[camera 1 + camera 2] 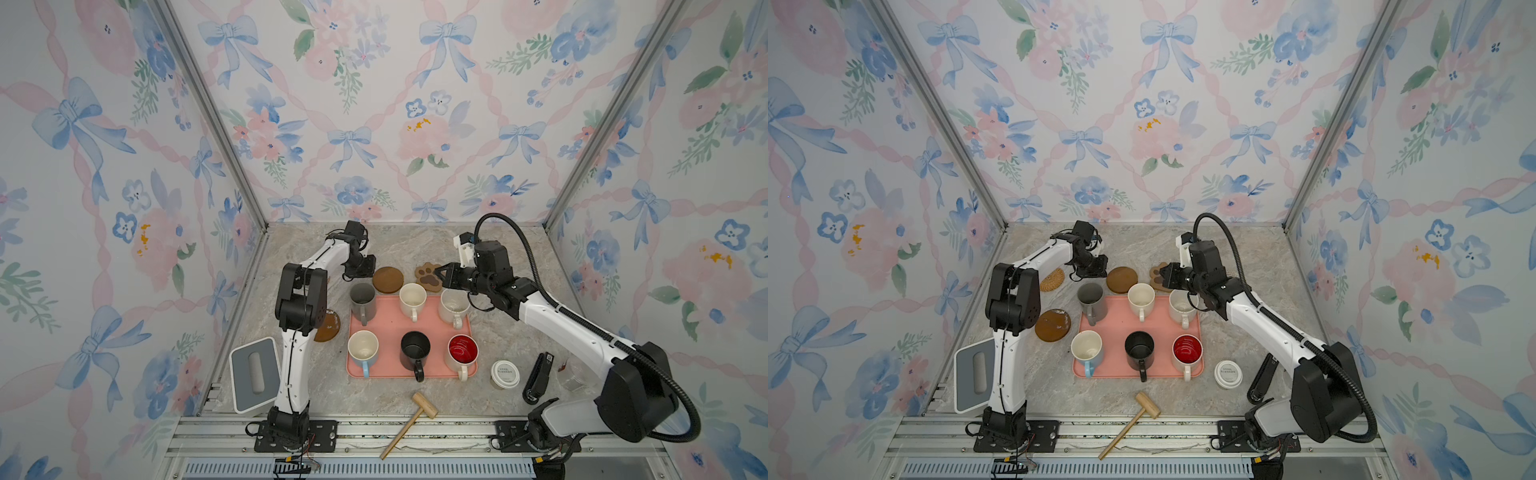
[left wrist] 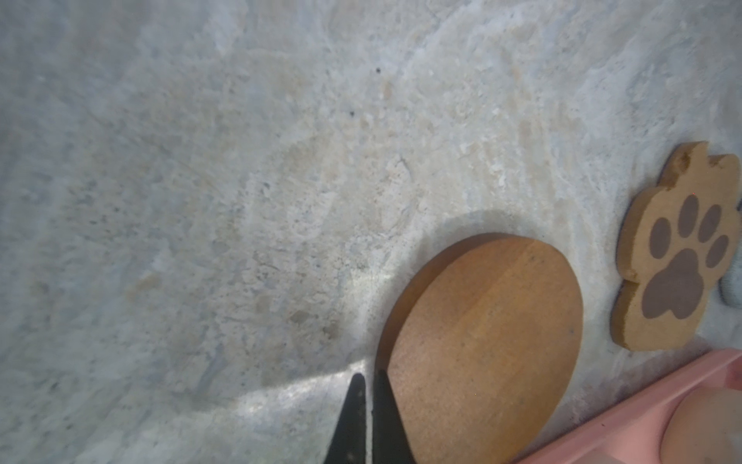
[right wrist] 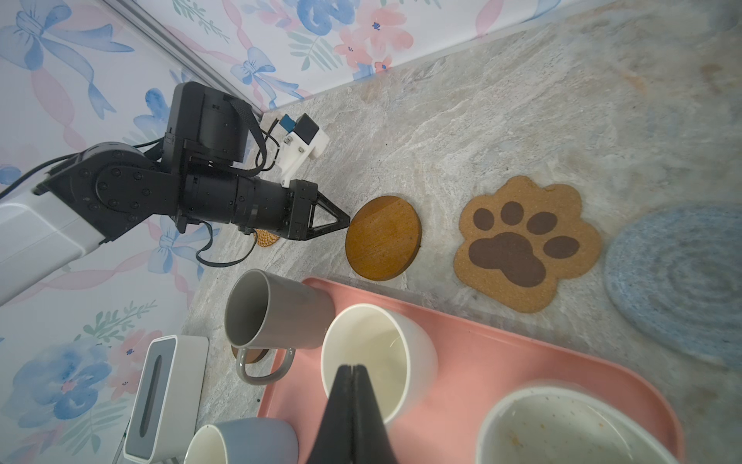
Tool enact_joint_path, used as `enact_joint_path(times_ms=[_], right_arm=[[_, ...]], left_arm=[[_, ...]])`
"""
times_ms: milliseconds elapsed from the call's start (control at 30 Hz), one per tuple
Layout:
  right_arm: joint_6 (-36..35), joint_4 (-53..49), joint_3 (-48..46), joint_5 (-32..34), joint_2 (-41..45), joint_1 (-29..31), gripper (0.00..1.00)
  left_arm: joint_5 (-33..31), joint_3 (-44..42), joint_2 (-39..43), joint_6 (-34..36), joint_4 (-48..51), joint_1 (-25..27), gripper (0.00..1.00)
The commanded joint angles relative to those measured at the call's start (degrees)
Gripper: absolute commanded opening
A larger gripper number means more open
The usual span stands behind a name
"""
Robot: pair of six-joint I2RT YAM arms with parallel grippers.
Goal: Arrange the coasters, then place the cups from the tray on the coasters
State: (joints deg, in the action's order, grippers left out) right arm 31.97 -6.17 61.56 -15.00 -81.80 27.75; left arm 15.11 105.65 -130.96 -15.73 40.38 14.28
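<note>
Looking across, I see my left gripper (image 3: 347,221) pinched shut, tips at the left edge of the far wooden coaster (image 1: 387,279). Right of that lies the paw coaster (image 1: 428,277), with my right gripper (image 1: 437,274) shut and empty, hanging over it. All six cups (image 1: 414,351) stand on the tray (image 1: 390,322), just nearer than both coasters.

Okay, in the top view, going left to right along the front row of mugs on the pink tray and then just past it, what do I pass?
Light-blue mug → black mug → red-lined mug → white-lidded paper cup, standing on the table just off the tray.
</note>
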Motion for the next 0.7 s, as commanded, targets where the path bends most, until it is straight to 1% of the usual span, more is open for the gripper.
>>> enact_joint_path(times_ms=[0, 200, 400, 567, 667], right_arm=[[-0.15, 0.72, -0.76, -0.98, -1.17, -0.55, 0.00], [-0.16, 0.55, -0.70, -1.20, -1.32, -0.67, 0.00], [-0.28, 0.46, -0.79, -1.17, -1.17, -0.85, 0.00], [-0.31, 0.55, -0.74, -1.33, -1.34, -0.88, 0.00], [-0.31, 0.46, -0.80, -1.34, -1.34, -0.90, 0.00]], left_arm=[[0.93, 1.83, -1.88, -1.24, 0.56, 0.68, 0.00], [1.21, 2.80, -2.63, -1.67, 0.56, 1.15, 0.00], [-0.19, 3.33, -2.56, -2.00, 0.57, 1.27, 0.00], [-0.05, 4.11, -2.79, -2.63, 0.40, 1.31, 0.00], [-1.26, 4.39, -2.29, -2.97, 0.39, 1.33, 0.00]])
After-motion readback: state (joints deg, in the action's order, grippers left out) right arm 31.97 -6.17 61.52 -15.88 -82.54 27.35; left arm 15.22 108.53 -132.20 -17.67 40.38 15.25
